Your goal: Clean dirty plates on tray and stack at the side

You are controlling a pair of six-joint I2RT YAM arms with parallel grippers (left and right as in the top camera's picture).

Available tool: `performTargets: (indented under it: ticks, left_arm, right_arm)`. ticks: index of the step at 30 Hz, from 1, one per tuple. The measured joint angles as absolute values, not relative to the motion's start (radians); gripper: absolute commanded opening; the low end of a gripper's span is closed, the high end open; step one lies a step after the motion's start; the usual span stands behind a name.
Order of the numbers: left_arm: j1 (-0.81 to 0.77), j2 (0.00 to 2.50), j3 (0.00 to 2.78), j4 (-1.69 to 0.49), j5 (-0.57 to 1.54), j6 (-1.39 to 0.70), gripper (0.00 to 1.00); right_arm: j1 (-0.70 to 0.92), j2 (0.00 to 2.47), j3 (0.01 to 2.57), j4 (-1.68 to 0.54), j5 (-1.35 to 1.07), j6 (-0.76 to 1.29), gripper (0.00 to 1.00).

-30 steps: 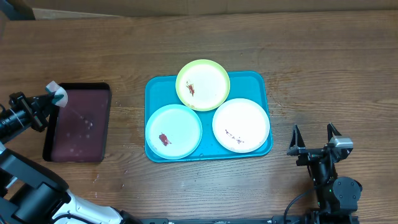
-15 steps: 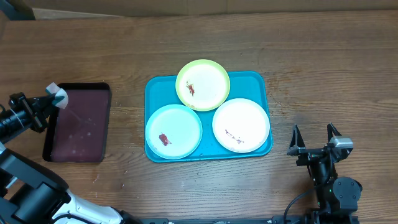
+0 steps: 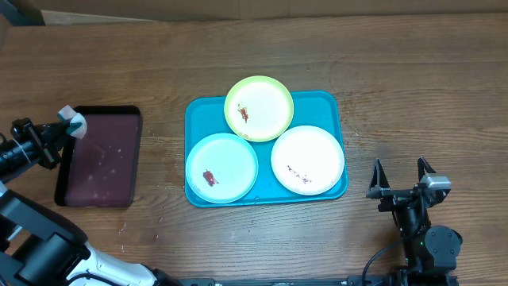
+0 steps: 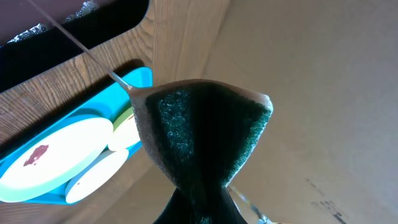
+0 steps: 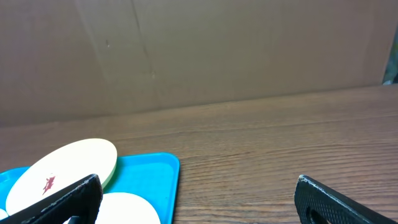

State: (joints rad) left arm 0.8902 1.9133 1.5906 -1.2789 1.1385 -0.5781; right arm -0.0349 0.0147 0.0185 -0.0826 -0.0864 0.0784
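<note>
In the left wrist view, a dark green sponge [image 4: 199, 130] fills the middle, hiding the fingers of the left hand [image 3: 71, 124] that pinch it and most of the yellow-green plate [image 4: 123, 129]. The turquoise tray [image 4: 140, 77] runs off the left edge. In the right wrist view, the bottom edge cuts the white plate [image 5: 127, 208] and both fingers [image 5: 339, 199] of the right hand [image 5: 198, 205].

Brown wood-grain table [image 3: 413, 71] under even light, plain tan cardboard wall [image 5: 186, 50] along its far edge.
</note>
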Motion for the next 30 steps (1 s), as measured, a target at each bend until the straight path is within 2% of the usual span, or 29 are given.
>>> performTargets:
  ticks: [30]
  left_arm:
    - [0.890,1.913,1.591,-1.216,1.101,-0.579,0.04]
  right_arm:
    - [-0.035,0.015,0.019,-0.083,-0.086,0.078,1.00]
